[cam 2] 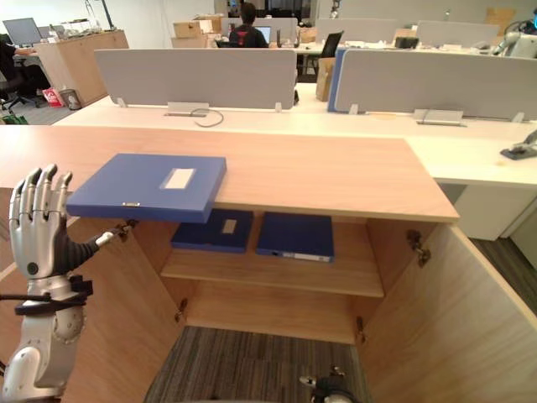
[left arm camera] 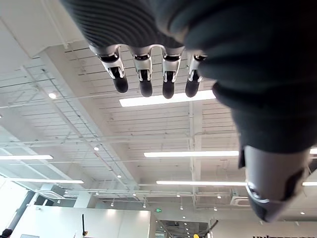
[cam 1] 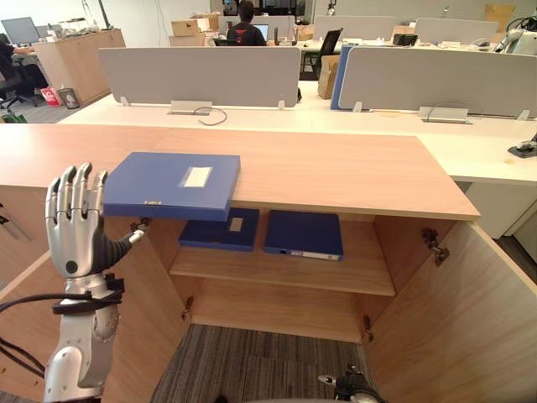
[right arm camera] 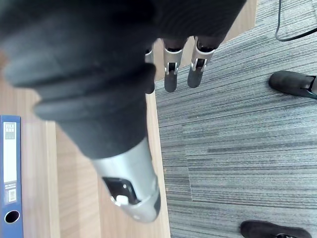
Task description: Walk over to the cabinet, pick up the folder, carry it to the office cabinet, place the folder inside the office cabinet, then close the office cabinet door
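**One folder on top, neither hand on it yet**

One blue folder (cam 1: 172, 183) lies flat on the wooden cabinet (cam 1: 336, 172), at about 10 o'clock from the middle of the head view, with its near edge jutting past the top's front lip. The left hand (cam 1: 74, 227) is raised at the folder's 8 o'clock, just beside its near left corner but apart from it. Its fingers are straight and point upward, and it holds nothing. Its own wrist view looks past the fingertips at the ceiling (left arm camera: 163, 148). The right hand (right arm camera: 170, 74) hangs low over the grey carpet (right arm camera: 237, 148), fingers relaxed and empty.

The step in hand looks like the pick-up, with the walk to the cabinet apparently done. Next, the left hand would need to tip forward and travel toward its own 2 o'clock. The overhanging edge offers room for a thumb beneath and fingers above. The right hand would probably have to rise to steady the far side.

Both doors (cam 1: 470, 319) stand open and are cut off at the picture's edges. Inside, two more blue folders (cam 1: 304, 232) rest on the shelf (cam 1: 285, 269), and the top folder hides part of the one at 9 o'clock. Whether this open compartment is the office cabinet meant cannot be told. A blue spine (right arm camera: 10, 173) in the right wrist view is hard to identify.
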Tool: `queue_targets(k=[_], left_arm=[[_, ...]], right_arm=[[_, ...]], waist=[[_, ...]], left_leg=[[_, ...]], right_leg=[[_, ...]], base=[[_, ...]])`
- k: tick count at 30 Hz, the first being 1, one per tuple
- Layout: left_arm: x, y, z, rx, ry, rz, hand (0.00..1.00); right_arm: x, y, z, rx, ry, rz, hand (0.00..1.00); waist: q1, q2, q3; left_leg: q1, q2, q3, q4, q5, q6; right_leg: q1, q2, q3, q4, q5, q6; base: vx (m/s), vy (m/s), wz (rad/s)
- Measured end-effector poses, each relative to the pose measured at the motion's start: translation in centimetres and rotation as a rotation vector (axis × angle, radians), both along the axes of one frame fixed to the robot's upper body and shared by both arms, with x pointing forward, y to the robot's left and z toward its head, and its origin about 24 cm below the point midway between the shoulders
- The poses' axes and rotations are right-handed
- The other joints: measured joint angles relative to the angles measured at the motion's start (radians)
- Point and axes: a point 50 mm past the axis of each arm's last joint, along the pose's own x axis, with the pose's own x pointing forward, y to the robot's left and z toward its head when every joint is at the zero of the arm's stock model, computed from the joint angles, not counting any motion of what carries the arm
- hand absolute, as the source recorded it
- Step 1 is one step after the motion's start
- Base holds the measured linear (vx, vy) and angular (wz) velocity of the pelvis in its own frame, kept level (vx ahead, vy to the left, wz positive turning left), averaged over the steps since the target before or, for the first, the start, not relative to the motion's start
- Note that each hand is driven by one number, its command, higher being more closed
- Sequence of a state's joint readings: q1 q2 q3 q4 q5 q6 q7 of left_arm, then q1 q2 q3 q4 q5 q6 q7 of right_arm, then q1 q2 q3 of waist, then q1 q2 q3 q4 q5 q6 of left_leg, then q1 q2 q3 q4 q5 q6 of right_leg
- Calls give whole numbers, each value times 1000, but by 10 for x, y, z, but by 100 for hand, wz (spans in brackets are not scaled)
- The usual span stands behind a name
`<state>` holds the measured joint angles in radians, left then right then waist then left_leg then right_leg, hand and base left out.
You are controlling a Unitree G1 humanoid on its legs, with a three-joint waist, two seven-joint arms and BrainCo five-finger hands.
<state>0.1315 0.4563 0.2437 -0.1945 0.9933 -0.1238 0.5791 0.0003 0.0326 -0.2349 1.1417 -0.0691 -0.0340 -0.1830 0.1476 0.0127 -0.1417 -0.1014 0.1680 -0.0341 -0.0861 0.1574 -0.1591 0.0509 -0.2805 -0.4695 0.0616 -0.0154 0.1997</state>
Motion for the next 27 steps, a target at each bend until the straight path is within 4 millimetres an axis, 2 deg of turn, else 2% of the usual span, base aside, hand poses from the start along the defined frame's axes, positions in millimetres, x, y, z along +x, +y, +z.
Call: queue_targets(k=[9, 14, 23, 27], left_arm=[[25, -5, -6, 129, 126, -98, 0], [36, -10, -13, 177, 187, -127, 0], [44, -6, -32, 224, 333, -144, 0], [49, -4, -32, 225, 345, -135, 0]], right_arm=[[-1, -5, 0, -8, -2, 39, 0], [-8, -12, -1, -23, 14, 35, 0], [-16, -12, -2, -20, 30, 33, 0], [-17, -12, -3, -20, 33, 31, 0]], waist=[[-17, -1, -5], [-26, 11, -9], [-43, 19, -19], [-44, 18, -22]], left_leg=[[8, -4, 27, 0, 7, 1], [16, -5, 33, 0, 6, 2], [18, -7, 40, 0, 6, 4], [18, -7, 47, 0, 8, 5]], right_leg=[[-11, -7, 27, 9, 3, 4], [-12, -10, 35, 18, 2, 4], [-23, -18, 43, 37, 0, 4], [-29, -20, 54, 42, 1, 5]], base=[[34, 21, -7], [5, 9, -4], [-16, 12, 0], [-1, 20, -6]])
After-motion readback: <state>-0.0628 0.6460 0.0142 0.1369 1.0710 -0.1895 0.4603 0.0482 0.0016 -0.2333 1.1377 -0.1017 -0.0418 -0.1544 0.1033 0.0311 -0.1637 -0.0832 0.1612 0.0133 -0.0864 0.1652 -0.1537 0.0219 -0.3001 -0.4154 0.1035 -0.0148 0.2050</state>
